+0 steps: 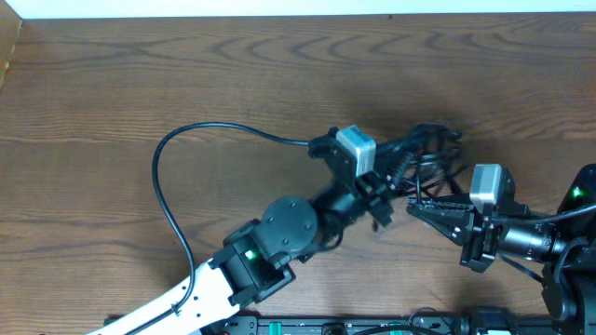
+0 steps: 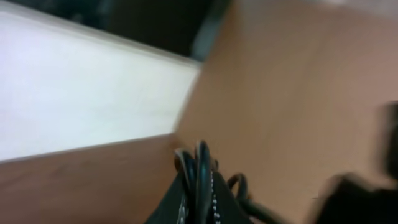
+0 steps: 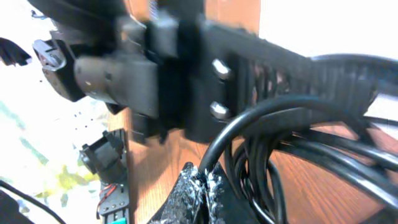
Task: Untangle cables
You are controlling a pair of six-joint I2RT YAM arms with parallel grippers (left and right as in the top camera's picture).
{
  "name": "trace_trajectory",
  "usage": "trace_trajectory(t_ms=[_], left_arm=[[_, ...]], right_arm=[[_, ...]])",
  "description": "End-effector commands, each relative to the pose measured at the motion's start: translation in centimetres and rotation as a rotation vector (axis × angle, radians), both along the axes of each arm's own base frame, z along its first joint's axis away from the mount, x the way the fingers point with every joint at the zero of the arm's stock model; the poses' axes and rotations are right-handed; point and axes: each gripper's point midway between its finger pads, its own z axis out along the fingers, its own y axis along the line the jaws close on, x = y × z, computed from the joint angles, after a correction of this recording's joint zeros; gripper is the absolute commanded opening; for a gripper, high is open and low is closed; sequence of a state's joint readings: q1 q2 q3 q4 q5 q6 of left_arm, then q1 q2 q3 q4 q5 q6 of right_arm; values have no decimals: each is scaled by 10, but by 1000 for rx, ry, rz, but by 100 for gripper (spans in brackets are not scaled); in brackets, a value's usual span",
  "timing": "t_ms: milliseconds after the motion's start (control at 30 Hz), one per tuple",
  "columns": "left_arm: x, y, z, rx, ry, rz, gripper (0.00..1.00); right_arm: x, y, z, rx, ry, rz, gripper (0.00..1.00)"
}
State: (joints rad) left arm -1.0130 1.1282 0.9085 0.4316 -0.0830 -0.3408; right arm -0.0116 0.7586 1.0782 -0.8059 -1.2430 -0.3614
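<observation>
The cables (image 1: 430, 149) form a black tangle right of centre held up above the wooden table (image 1: 279, 84). My left gripper (image 1: 389, 170) reaches into the tangle's left side. In the left wrist view, which is blurred, the left gripper (image 2: 199, 186) is shut on a few black cords (image 2: 200, 163) that rise between its fingers. My right gripper (image 1: 415, 207) points left at the tangle's lower edge. Seen from the right wrist, the right gripper (image 3: 208, 182) is shut on one black cord (image 3: 261, 118) that curves up and right among other loops. The left arm's black body (image 3: 155, 74) fills the space just beyond.
A thicker black cable (image 1: 163, 163) loops from the left arm's wrist out over the left half of the table. The table's white back edge (image 1: 279, 7) runs along the top. Both arms crowd the area right of centre.
</observation>
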Motion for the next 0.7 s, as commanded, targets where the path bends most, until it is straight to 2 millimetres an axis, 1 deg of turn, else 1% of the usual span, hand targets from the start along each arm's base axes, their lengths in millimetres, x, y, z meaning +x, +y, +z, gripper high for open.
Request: trace_trajectory(t_ms=[0,100,167,367,533,667], left_arm=[[28,43,7,38,-10,229,7],[37,71,3,70,16,328,8],[37,86,5,79,23,357,7],[29,120,3,119,50,423,7],[23,151,-7,175,87,521,8],[18,164,-11,199,98,550,7]], right_arm=[[-9,2,6,16,-19,31,1],[-4,-2,5,9,-13,-7,1],[-1,-4,5,9,-14,-22,1],[20,-18,-2,-5,75,-178,1],[35,-29,-8,-12,144,-294,1],[45,-38,-14,-19,190,-379,1]])
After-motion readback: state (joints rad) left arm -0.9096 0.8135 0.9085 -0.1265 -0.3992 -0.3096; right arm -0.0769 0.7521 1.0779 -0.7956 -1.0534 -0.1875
